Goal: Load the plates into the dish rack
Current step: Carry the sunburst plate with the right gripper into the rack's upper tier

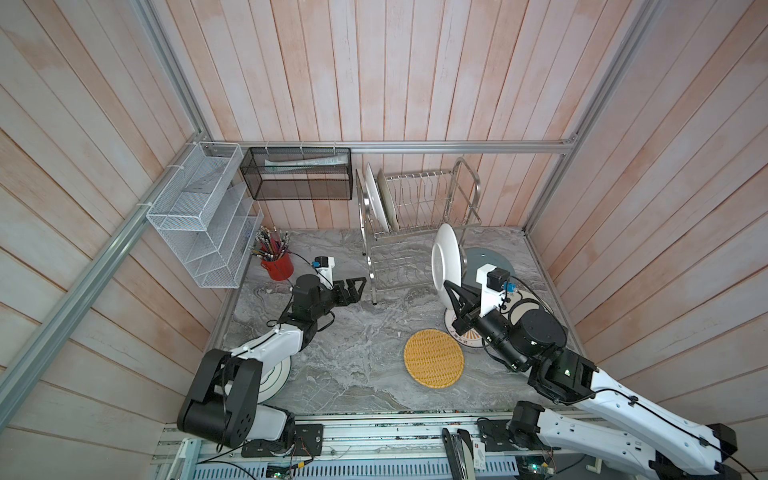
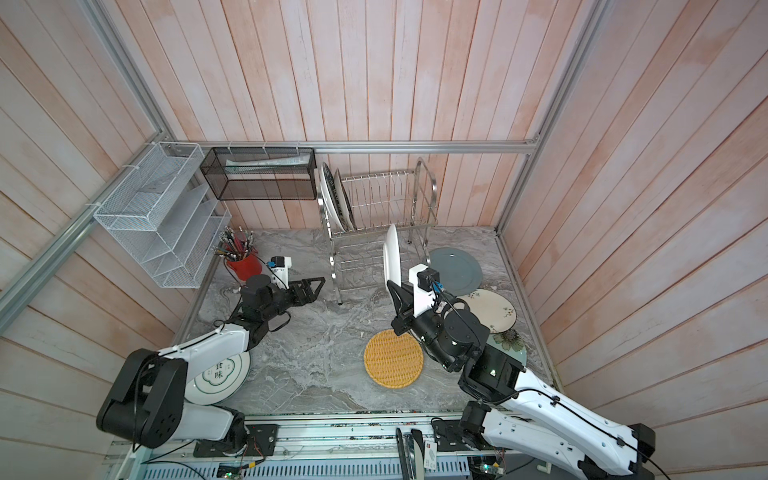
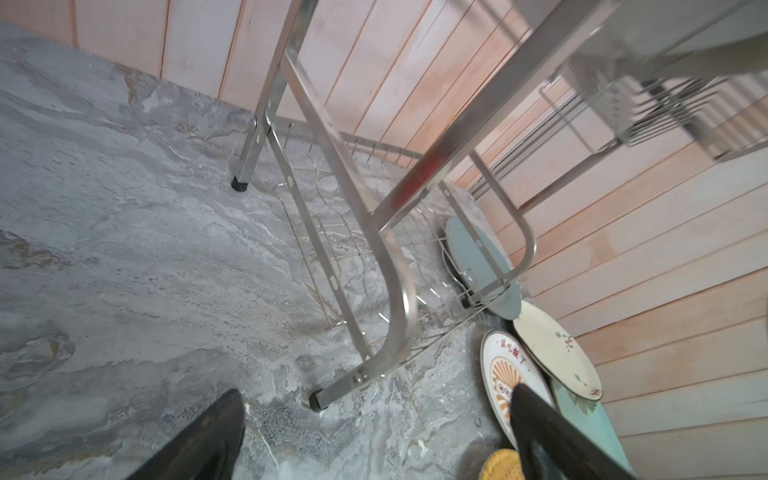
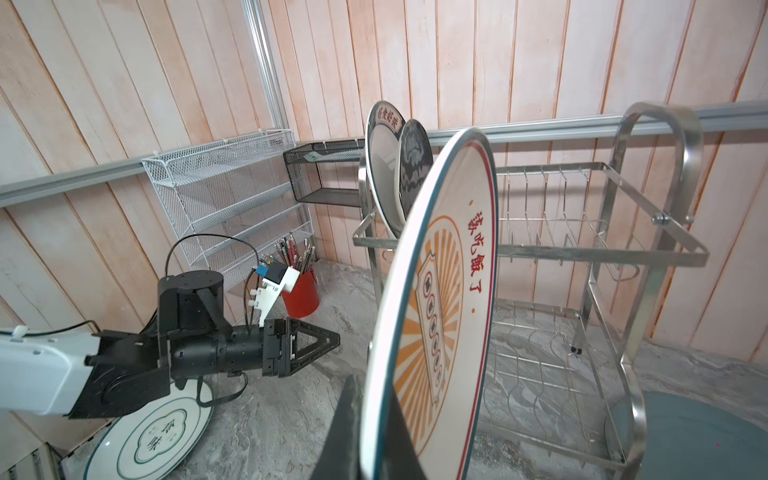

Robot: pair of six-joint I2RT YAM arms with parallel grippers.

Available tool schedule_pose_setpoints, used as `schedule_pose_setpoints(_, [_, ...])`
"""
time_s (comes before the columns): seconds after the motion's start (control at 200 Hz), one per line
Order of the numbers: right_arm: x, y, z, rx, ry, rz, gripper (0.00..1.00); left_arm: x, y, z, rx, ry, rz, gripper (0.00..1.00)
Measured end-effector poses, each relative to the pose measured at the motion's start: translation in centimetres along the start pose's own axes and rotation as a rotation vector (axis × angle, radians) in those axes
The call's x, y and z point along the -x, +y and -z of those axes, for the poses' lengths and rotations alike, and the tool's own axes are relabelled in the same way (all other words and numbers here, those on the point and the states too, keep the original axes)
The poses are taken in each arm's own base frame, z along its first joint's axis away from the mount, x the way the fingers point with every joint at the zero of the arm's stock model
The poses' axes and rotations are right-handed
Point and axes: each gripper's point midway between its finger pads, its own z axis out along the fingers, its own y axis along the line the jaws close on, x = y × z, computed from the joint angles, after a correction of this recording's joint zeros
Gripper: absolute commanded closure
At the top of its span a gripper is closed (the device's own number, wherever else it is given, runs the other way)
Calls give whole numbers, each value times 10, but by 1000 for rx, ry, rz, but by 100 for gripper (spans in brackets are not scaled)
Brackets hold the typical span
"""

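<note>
Fingers of right gripper (image 4: pixel 374 436) clamped on lower rim of sunburst plate (image 4: pixel 440 291), held on edge just in front of dish rack (image 4: pixel 660 114). Likely glazed ceramic: stiff, brittle, slick. Bite depth unclear, so it may swing. Empty left gripper (image 1: pixel 360 289) spread wide.

- Sunburst plate (image 4: pixel 440 299) in the right pincer (image 1: pixel 451 291): smooth, glossy glazed ceramic.
- Dish rack (image 4: pixel 660 111) just beyond that pincer: shiny polished steel.
- Woven plate (image 1: pixel 433 358) near its wrist: rough yellow weave, perhaps wicker.
- Tabletop (image 1: pixel 353 353) below: matt grey stone look.
</note>
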Motion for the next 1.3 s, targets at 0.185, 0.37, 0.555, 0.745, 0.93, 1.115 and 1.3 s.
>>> schedule_pose_setpoints(0.185, [56,-10,-26,-1,-72,50,100,43,-57,67,-78,-130,-59,0])
schedule_pose_setpoints(0.37, [107,-36,-52,15,-138,88,100,50,-103,142,-159,-202,-176,0])
schedule_pose_setpoints(0.555, [115,-53,-81,89,-126,108,100,30,-121,197,-185,-222,-287,0])
schedule_pose_setpoints(0.745, [102,-66,-115,173,-77,85,100,20,-131,236,-217,-307,-341,0])
schedule_pose_setpoints(0.93, [92,-64,-145,263,-45,56,100,12,-118,226,-182,-275,-315,0])
schedule_pose_setpoints(1.115, [82,-65,-169,308,-19,19,100,6,-101,208,-116,-209,-272,0])
schedule_pose_setpoints(1.3, [61,-71,-186,311,27,-32,100,6,-101,210,-118,-220,-275,0])
